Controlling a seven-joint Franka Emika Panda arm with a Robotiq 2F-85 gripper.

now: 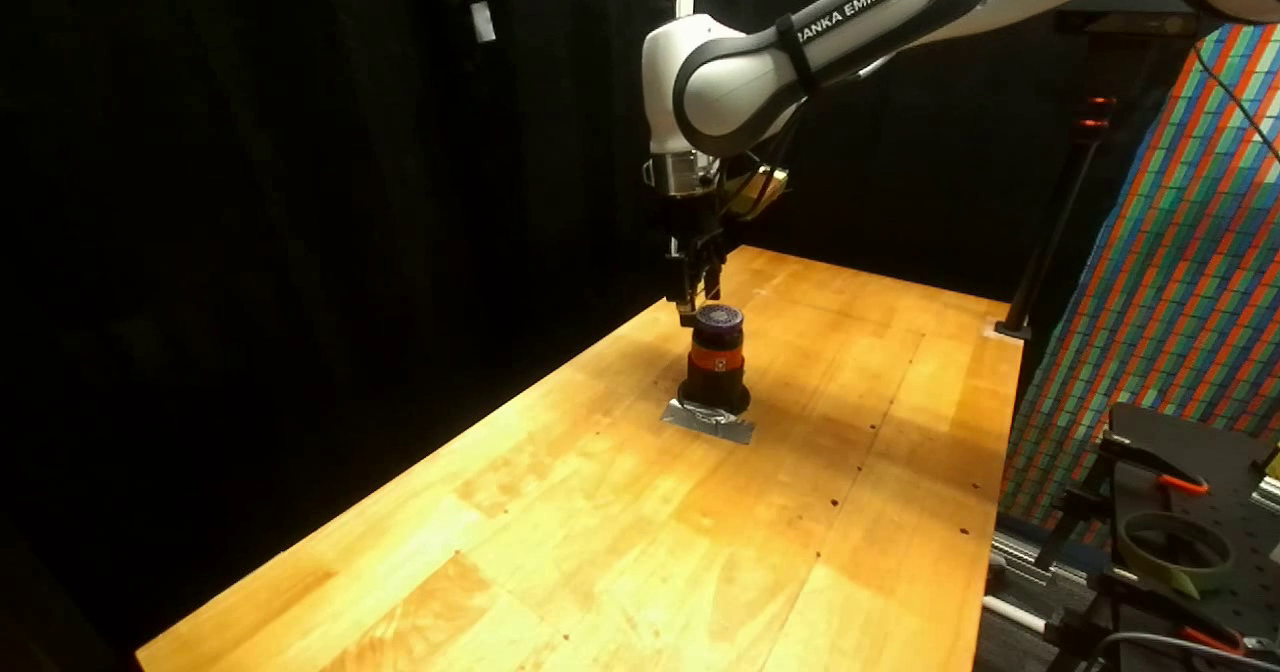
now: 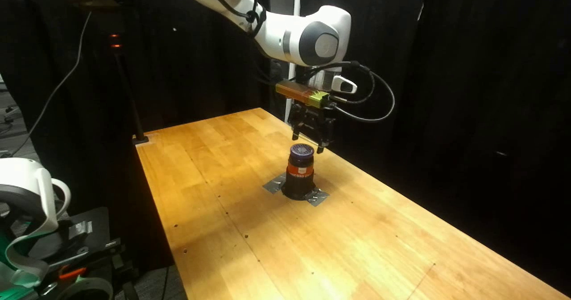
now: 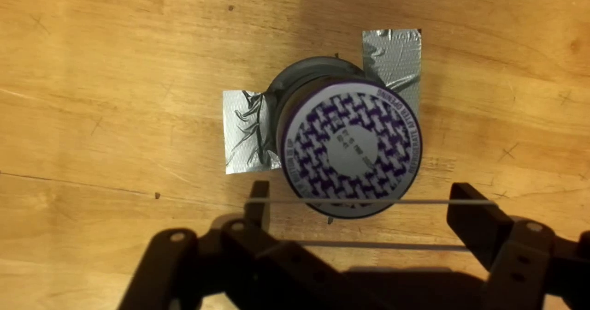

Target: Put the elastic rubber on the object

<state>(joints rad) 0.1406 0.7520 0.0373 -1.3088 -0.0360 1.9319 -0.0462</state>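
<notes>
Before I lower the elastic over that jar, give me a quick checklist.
1. Hand open: ok, fingers spread apart.
2. Elastic stretched across both fingers: ok.
3. Jar upright: ok.
4. Base taped down: ok, silver tape on two sides.
5. Elastic centred over lid: not ok; in the wrist view, one strand crosses near the lid's edge, the other misses it.
6. Fingers clearing lid on the way down: cannot tell.

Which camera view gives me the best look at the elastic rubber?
The wrist view: the elastic rubber shows as two strands stretched across the open claw, the upper one crossing the jar lid in the picture. In both exterior views it is at most a faint, thin line at the claw, too fine to follow.
</notes>
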